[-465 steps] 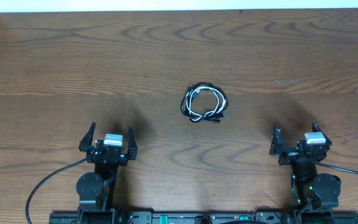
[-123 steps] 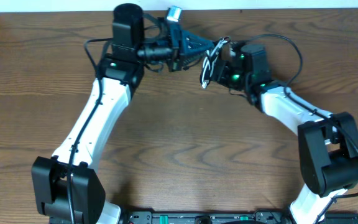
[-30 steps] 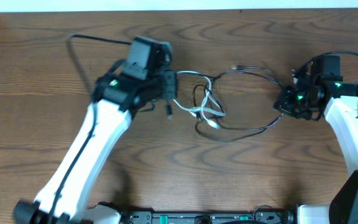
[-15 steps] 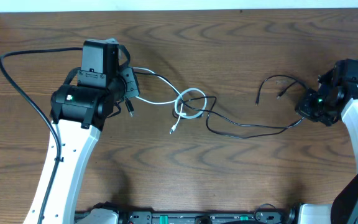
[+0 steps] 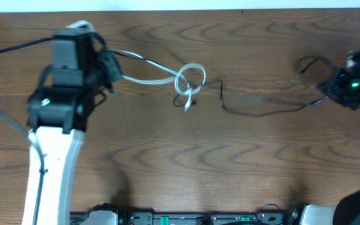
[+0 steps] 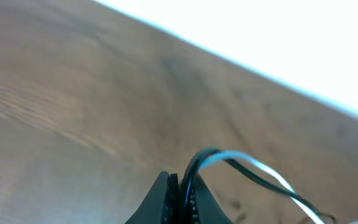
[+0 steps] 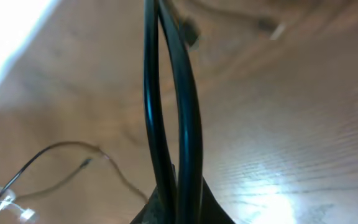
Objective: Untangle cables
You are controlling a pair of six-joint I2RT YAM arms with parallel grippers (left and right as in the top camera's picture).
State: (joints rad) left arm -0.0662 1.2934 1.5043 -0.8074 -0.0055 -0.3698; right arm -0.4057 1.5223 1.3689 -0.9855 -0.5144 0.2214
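Left gripper (image 5: pixel 110 70): at the far left of the scene, jaws closed on the thin white cable (image 5: pixel 149 80). A slim black cord (image 5: pixel 144 59) leaves the same grip beside it.
Left wrist view: the left gripper (image 6: pixel 179 186) is pinched tight, and a dark and white strand arches out of it to the right.
Right gripper (image 5: pixel 331 89): at the far right, clamped on the long thin black cable (image 5: pixel 261 114).
Right wrist view: two black strands (image 7: pixel 166 93) stand pinched in the right gripper (image 7: pixel 176 199).
White cable: it runs right from the left gripper to a loose loop at the far centre. A small plug end hangs just near of the loop.
Long black cable: it bends just right of the loop. From there it curves near, then right, to the right gripper.
Desk: dark brown wood-grain desk (image 5: pixel 167 162) under both cables.
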